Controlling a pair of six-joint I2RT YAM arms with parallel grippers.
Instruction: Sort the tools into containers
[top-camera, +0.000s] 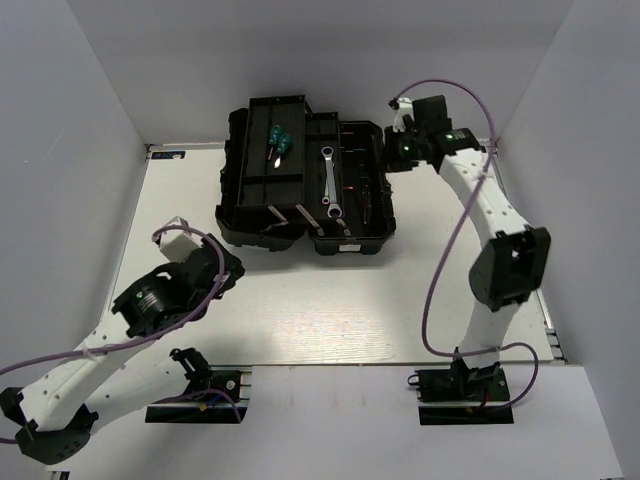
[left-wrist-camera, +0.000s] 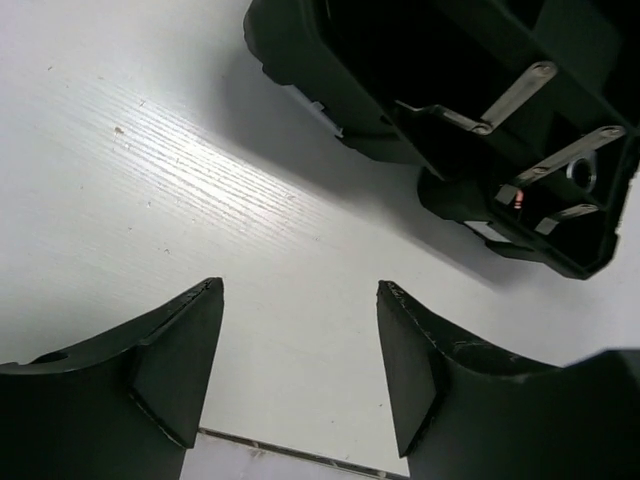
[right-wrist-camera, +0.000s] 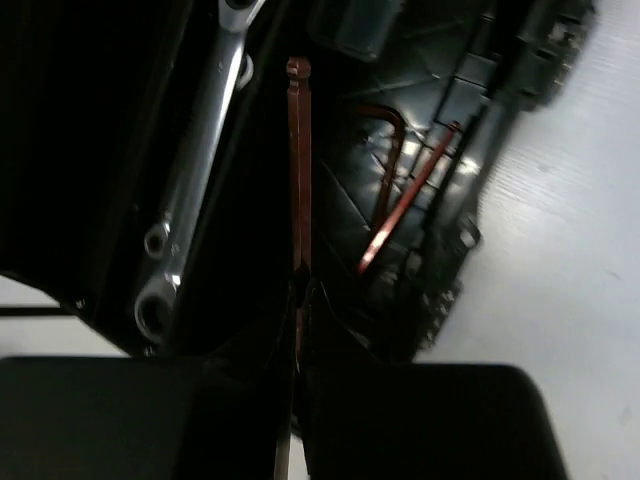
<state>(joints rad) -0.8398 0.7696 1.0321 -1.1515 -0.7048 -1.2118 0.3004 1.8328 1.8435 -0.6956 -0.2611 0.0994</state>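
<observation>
The black toolbox (top-camera: 255, 215) lies open at the table's back middle. Two green-handled screwdrivers (top-camera: 279, 142) lie in its left half. A silver wrench (top-camera: 329, 183) lies in its right half, also in the right wrist view (right-wrist-camera: 195, 170). Two reddish-brown hex keys (right-wrist-camera: 398, 185) lie in a compartment at the box's right. My right gripper (right-wrist-camera: 300, 290) is shut on a third hex key (right-wrist-camera: 298, 150) and holds it above the box's right edge; it shows in the top view (top-camera: 392, 150). My left gripper (left-wrist-camera: 300, 350) is open and empty over bare table near the box's front left corner.
White walls enclose the table on the left, back and right. The table's near edge (left-wrist-camera: 290, 452) shows just under my left fingers. The box's front wall (left-wrist-camera: 330, 90) rises ahead of my left gripper. Purple cables loop from both arms.
</observation>
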